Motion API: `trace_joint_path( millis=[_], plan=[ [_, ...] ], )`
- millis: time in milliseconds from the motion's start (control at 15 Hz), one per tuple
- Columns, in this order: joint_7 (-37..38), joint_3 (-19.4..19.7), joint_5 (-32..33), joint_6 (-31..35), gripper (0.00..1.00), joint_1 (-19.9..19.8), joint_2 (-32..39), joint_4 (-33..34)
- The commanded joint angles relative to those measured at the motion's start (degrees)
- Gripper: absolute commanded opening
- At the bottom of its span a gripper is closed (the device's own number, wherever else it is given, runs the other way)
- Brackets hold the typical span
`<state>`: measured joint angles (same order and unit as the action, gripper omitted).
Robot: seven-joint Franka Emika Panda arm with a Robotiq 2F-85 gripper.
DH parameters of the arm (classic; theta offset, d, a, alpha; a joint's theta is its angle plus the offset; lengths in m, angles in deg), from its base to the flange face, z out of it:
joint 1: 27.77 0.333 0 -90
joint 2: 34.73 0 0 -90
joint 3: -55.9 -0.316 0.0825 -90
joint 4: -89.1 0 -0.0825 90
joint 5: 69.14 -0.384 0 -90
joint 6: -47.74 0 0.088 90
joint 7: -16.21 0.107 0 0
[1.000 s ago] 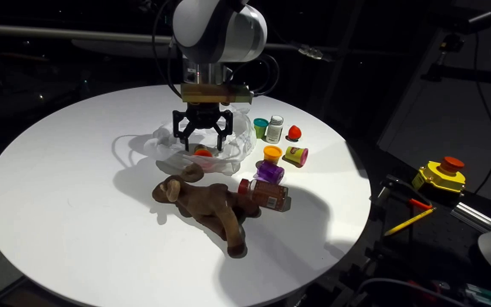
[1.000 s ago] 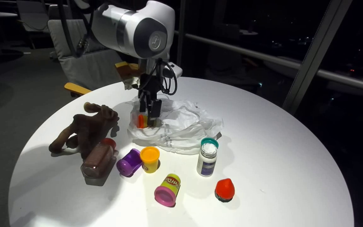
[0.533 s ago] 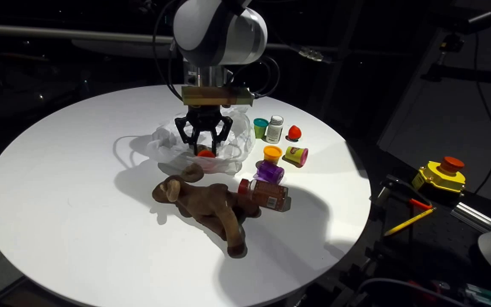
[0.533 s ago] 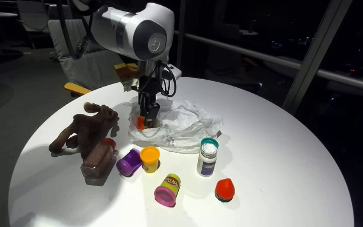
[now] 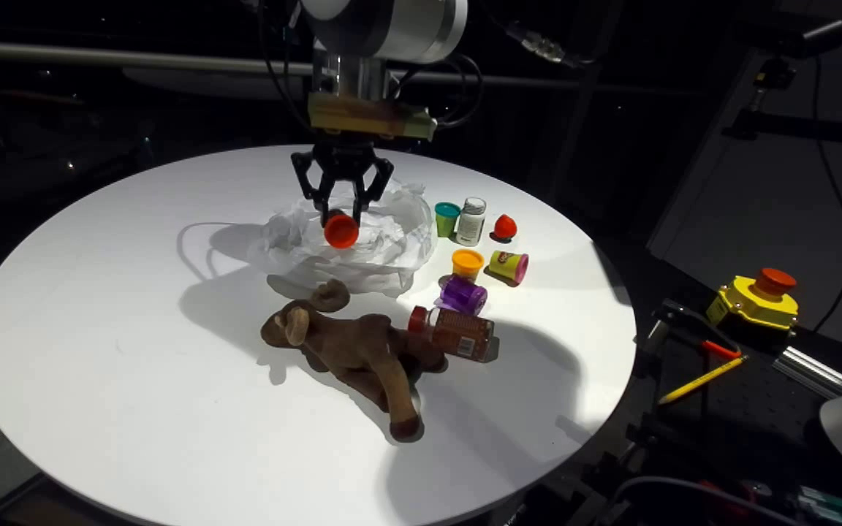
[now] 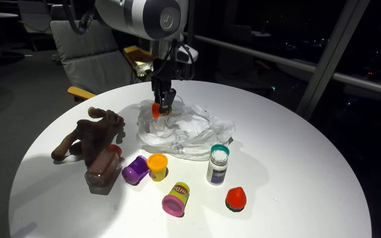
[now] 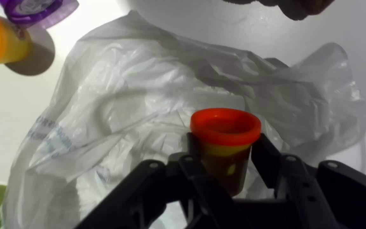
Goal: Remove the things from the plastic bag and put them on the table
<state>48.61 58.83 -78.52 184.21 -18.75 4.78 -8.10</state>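
Left to right across the counter (image 5: 136,380), in an exterior view: claw (image 5: 340,219) is clamped on the red-lidded tub (image 5: 341,234), holding it sideways over the bag (image 5: 388,245). Pinch is near the tips and the body looks smooth and tapered, so a bump or fast move could twist it out or drop it. Bag lies loose and crumpled underneath; film catching on the claw would drag it along. Can't tell if anything is left inside, folds hide it.

Plush toy (image 5: 355,342) sprawls near the bag; a low sideways path would clip it. Green tub (image 5: 447,220) stands close to the bag's edge, so a dragged bag likely tips it. Purple jar (image 5: 464,295) lies on its side, apt to roll if nudged. Orange-lidded tub (image 5: 467,264) is upright just beside it; placing here is tight, a touch could topple it. White bottle (image 5: 471,223) stands by the green tub, tall and narrow, easy to knock. Pink-lidded tub (image 5: 509,268) lies on its side too, well apart from the bag. Red-lidded tub set down the same way probably rolls, maybe off the counter.
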Motion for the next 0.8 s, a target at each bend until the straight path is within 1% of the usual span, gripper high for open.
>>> trace_joint_path(
  millis=[0, 133, 267, 533, 667, 733],
  plan=[
    [-2.9, 0.8, 0.8, 1.8, 0.21, -1.4, -10.0, -6.1],
    [-3.6, 2.0, 1.4, 1.2, 0.21, -2.4, -12.4, -6.9],
    [-4.4, 3.3, 2.7, 0.1, 0.21, -3.7, -12.5, -6.7],
    [-2.1, 7.7, 8.0, 1.9, 0.21, -5.6, -7.7, -6.5],
    [-1.1, 9.6, 8.7, 3.5, 0.21, -6.9, -5.1, -6.1],
    [-0.7, 10.1, 7.9, 4.7, 0.21, -7.6, -4.5, -6.0]
  ],
)
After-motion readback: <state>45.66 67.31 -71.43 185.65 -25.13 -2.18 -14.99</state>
